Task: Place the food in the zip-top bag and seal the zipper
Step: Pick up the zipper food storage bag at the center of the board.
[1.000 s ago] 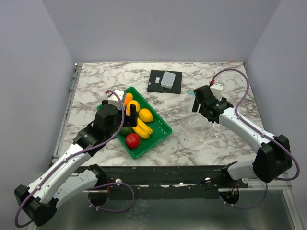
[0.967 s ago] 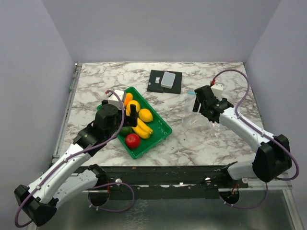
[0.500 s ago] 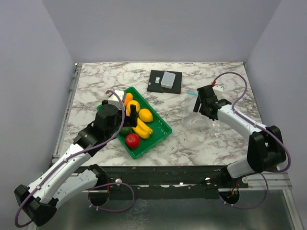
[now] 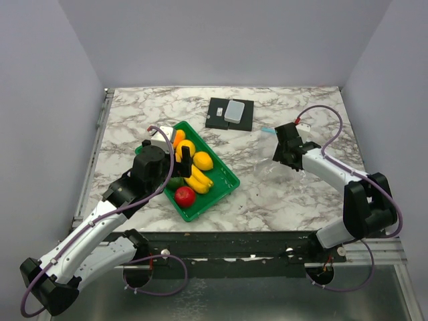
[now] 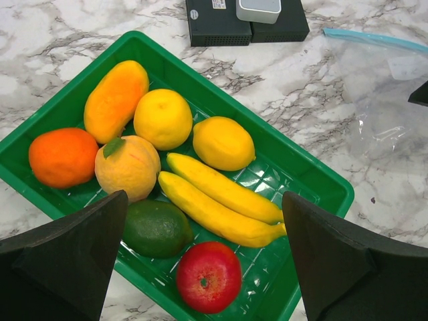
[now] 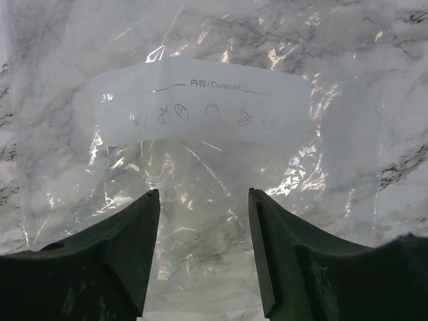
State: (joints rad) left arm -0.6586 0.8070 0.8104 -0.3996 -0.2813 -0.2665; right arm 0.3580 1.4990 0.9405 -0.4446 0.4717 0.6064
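Observation:
The food lies in a green tray (image 4: 226, 180): a banana bunch (image 5: 221, 200), a red apple (image 5: 208, 277), a green lime (image 5: 157, 229) and several orange and yellow round fruits. My left gripper (image 5: 204, 195) hovers open above the bananas and apple, touching nothing. The clear zip-top bag (image 6: 200, 100) lies flat on the marble right of the tray, its light-blue zipper (image 4: 267, 130) at the far edge. My right gripper (image 6: 204, 194) is low over the bag with its jaws partly apart. Only clear film and marble show between the fingers (image 6: 150, 214).
Two black boxes (image 4: 230, 114) with a grey device on top sit at the back middle of the marble table. The tray's rim (image 5: 321, 177) stands between the fruit and the bag (image 5: 388, 114).
My right gripper has dropped closer onto the bag and its jaws have narrowed. Its arm has folded lower. The left arm and the fruit have not moved.

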